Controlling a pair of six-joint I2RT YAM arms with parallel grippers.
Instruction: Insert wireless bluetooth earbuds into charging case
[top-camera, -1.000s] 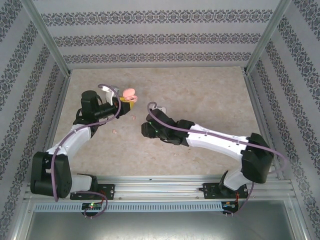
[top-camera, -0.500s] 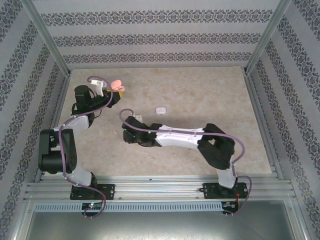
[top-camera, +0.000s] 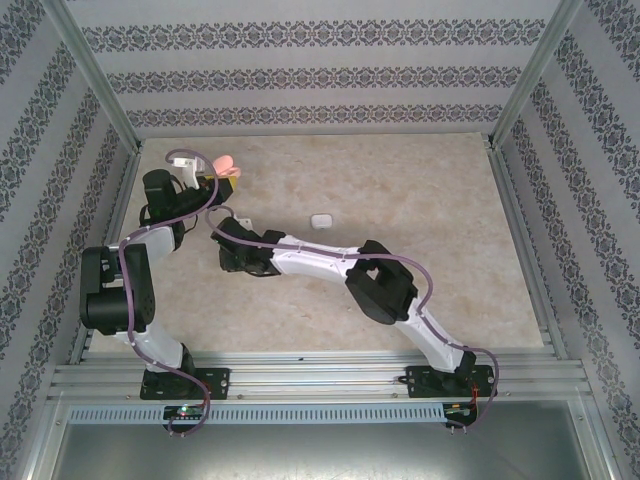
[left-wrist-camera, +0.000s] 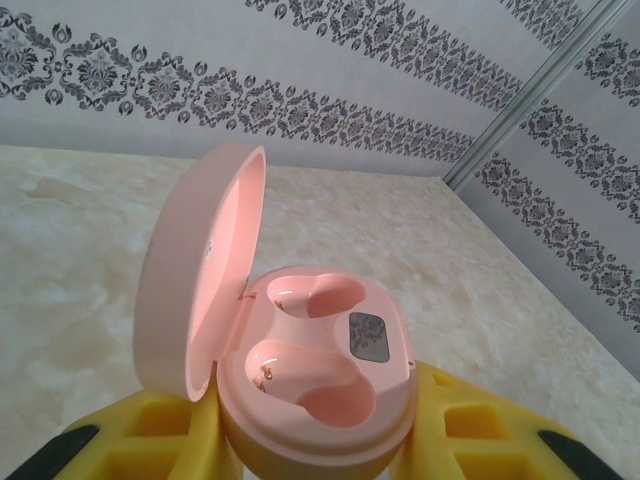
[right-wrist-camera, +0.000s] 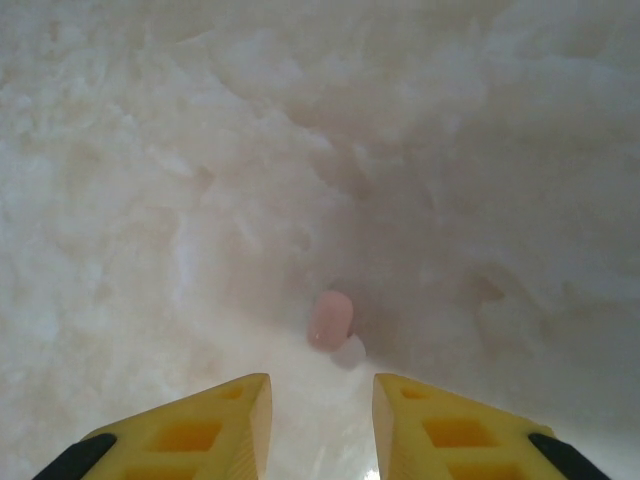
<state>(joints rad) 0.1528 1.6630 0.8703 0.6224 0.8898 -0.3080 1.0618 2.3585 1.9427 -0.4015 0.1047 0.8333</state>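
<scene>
My left gripper is shut on the pink charging case and holds it above the table at the far left. The case's lid stands up on the left and both wells are bare. A tiny pale-pink earbud lies on the table just ahead of my right gripper. That gripper is open and hangs low over the table, with nothing between its yellow fingers. In the top view, the right gripper sits just below and right of the left one.
A small white object lies on the marble-patterned table near the centre. My right arm stretches diagonally across the middle of the table. Patterned walls and metal posts close off three sides.
My right arm has swung left across the table and come down over the earbud, its jaws narrowing a little. My left arm has drawn the case back towards the far left corner.
</scene>
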